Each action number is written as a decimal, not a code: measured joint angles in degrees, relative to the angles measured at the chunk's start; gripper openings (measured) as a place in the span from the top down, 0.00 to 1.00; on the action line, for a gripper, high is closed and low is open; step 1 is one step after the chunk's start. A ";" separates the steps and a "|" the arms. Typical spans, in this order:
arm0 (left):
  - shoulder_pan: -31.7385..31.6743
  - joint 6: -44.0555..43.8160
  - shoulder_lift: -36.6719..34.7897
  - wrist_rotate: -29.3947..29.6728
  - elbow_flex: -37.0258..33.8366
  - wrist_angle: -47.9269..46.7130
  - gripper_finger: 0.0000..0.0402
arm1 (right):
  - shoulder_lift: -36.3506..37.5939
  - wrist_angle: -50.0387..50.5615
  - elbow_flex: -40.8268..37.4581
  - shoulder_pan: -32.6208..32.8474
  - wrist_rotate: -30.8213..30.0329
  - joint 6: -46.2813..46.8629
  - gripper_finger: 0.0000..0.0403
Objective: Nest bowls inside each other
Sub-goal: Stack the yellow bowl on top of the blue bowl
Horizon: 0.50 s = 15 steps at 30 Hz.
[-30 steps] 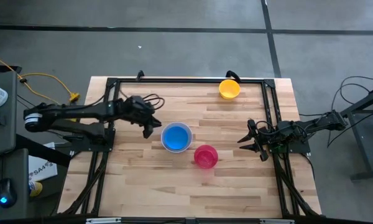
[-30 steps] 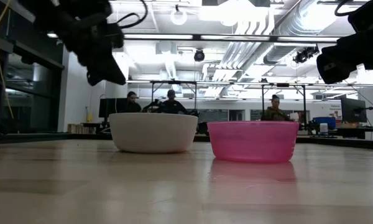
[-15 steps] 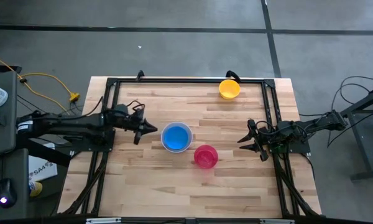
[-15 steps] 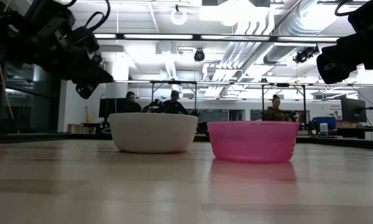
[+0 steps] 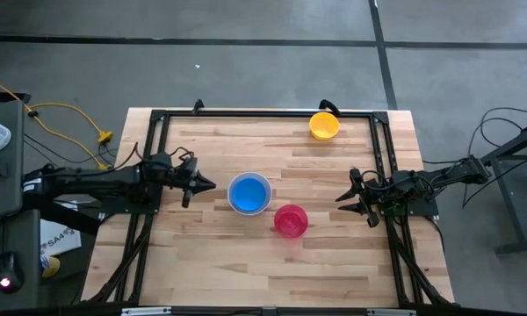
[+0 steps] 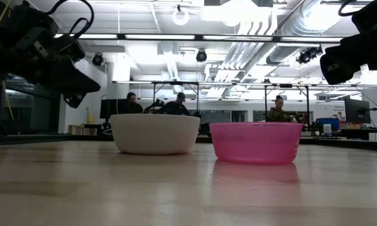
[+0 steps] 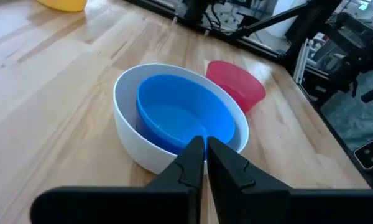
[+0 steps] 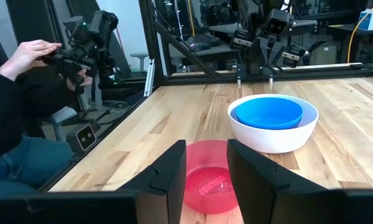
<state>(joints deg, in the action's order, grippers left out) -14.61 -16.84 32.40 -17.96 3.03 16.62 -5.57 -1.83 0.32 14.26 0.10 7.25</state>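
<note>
A white bowl [image 5: 263,203] stands mid-table with a blue bowl [image 5: 248,192] nested inside it. A red bowl [image 5: 291,220] rests on its base just right of and nearer than the white one. A yellow-orange bowl [image 5: 324,125] sits at the far edge. My left gripper [image 5: 209,183] hovers left of the white bowl [image 7: 127,118], pointing at it almost level, shut and empty [image 7: 205,149]. My right gripper [image 5: 344,200] waits at the right side, open [image 8: 206,158], aimed at the red bowl [image 8: 208,180].
Black frame rails [image 5: 263,114] run along the table's far, left and right sides. A person's hand [image 8: 31,53] shows beyond the table in the right wrist view. Bare wood [image 5: 246,263] lies along the near half of the table.
My left gripper has drawn back from over the white bowl's left rim toward the table's left edge and sunk lower. It has tipped from slanting down to nearly level. The bowls have stayed where they were.
</note>
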 joint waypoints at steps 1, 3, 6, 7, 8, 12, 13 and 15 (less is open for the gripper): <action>0.00 0.04 -0.76 0.00 -0.42 -0.02 0.95 | 0.00 0.00 0.00 0.00 -0.02 0.00 0.73; 0.00 0.51 -2.09 0.05 -0.99 -0.19 0.95 | -0.01 -0.01 0.00 0.00 -0.01 0.00 0.73; 0.00 2.11 -3.80 0.51 -1.45 -0.05 0.95 | 0.01 0.00 0.00 0.00 0.02 0.00 0.73; 0.00 2.72 -4.30 0.64 -1.48 -0.12 0.95 | 0.01 0.00 0.00 0.00 0.02 0.00 0.73; 0.00 3.39 -4.66 0.83 -1.49 -0.26 0.95 | 0.01 0.00 0.00 0.00 0.02 0.00 0.73; 0.00 5.28 -4.94 1.96 -1.56 -0.95 0.95 | 0.01 0.00 0.00 0.00 0.02 0.00 0.73; 0.00 5.54 -4.94 2.56 -1.56 -1.70 0.95 | 0.01 0.00 0.00 0.00 0.02 0.00 0.73; -0.01 5.68 -4.92 4.08 -1.60 -3.25 0.95 | -0.01 0.00 0.00 0.00 0.02 0.00 0.73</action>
<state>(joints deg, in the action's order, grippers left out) -14.62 -11.16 27.48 -13.87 1.43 13.37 -5.58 -1.83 0.32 14.26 0.12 7.25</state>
